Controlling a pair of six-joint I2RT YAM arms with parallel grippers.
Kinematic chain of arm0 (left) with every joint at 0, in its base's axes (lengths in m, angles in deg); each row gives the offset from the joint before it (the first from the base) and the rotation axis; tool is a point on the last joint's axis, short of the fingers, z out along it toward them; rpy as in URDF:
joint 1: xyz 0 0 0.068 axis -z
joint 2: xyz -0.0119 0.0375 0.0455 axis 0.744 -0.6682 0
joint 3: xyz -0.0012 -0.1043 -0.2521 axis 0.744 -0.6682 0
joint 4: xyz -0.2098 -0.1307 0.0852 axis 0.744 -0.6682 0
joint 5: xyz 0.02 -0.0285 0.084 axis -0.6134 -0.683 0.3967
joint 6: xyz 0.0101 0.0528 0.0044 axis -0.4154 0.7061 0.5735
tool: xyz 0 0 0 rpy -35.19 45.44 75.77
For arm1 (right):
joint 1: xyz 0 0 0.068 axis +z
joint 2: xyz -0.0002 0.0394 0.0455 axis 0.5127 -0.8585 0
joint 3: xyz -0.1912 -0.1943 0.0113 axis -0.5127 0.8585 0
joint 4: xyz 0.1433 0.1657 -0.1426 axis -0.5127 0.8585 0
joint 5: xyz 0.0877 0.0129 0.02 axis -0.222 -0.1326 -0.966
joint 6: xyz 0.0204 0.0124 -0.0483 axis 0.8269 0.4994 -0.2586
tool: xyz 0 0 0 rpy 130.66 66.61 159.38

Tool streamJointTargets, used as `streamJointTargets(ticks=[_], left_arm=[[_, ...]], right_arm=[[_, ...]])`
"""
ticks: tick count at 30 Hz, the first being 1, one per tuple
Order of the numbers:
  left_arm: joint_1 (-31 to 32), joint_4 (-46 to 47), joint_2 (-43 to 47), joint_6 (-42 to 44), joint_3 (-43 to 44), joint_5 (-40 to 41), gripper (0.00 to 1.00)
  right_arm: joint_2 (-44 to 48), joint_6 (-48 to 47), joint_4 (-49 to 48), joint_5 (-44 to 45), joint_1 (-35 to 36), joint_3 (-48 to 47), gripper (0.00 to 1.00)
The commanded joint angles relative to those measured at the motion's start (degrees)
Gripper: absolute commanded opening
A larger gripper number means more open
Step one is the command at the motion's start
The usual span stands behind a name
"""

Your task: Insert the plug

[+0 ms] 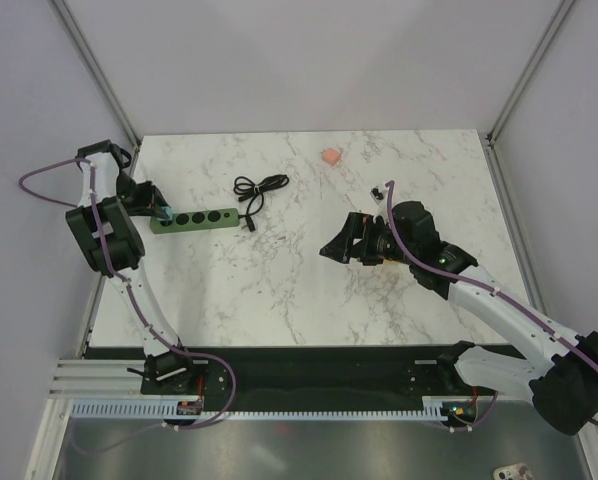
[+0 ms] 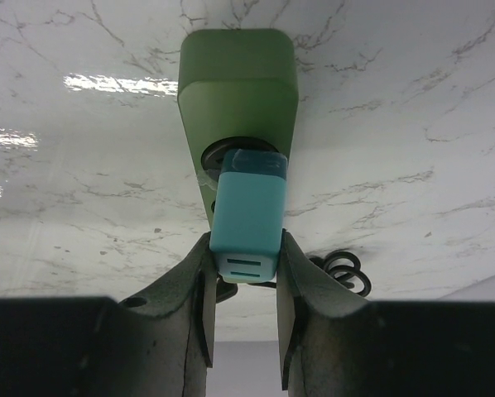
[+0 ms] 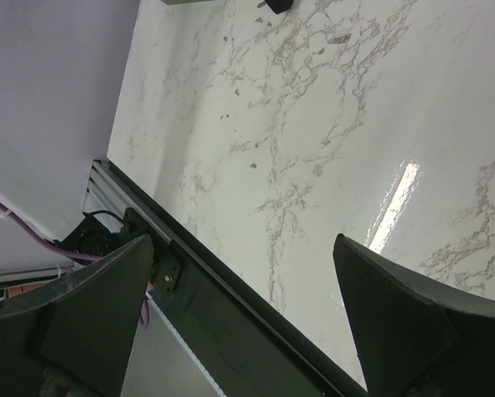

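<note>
While pinched by left gripper (image 2: 246,256), plug (image 2: 249,207): smooth teal plastic block, two slots
Power strip (image 2: 237,74): matte green, rounded
Right gripper (image 3: 243,281): jaws wide apart

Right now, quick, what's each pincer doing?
Left pincer: closed on the teal plug, at the green power strip's end socket.
Right pincer: open, holding nothing.

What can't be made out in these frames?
- Plug pins and seating depth: left wrist view, its own body covers where it meets the power strip; top view too small.
- Small dark item: top view, too small to identify.
- Most of the power strip: right wrist view, cut off by the top edge.
</note>
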Motion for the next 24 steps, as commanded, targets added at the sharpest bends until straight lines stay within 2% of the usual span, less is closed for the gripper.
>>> streamJointTargets(ticks=[1,4,12,15,19,20,24], left_arm=[[0.2,0.2,-10.2,1.2,-1.1,12.8,0.02],[0.7,-4.3,-11.8,-0.3,2.2,16.3,0.02],[0.7,-1.8,-9.6,-0.3,-1.7,16.6,0.02],[0.7,1.3,-8.6,1.8,-2.8,14.6,0.02],[0.7,2.4,-8.5,5.8,-1.5,7.9,0.03],[0.7,2.4,-8.2,5.9,-1.7,7.5,0.18],[0.8,2.4,-4.8,7.2,-2.0,8.2,0.51]], right_arm=[[1.1,-1.2,-0.2,1.5,0.1,0.3,0.98],[0.2,-1.8,-0.3,1.4,0.1,0.0,0.98],[0.1,-2.2,-0.2,0.8,0.1,-0.3,0.98],[1.1,-2.0,0.1,1.2,0.1,-0.4,0.98],[2.6,-1.3,0.9,1.1,0.1,-0.7,0.98],[3.2,-1.2,1.3,1.2,0.1,-0.8,0.98],[5.1,-0.8,2.3,1.9,0.1,-1.1,0.98]])
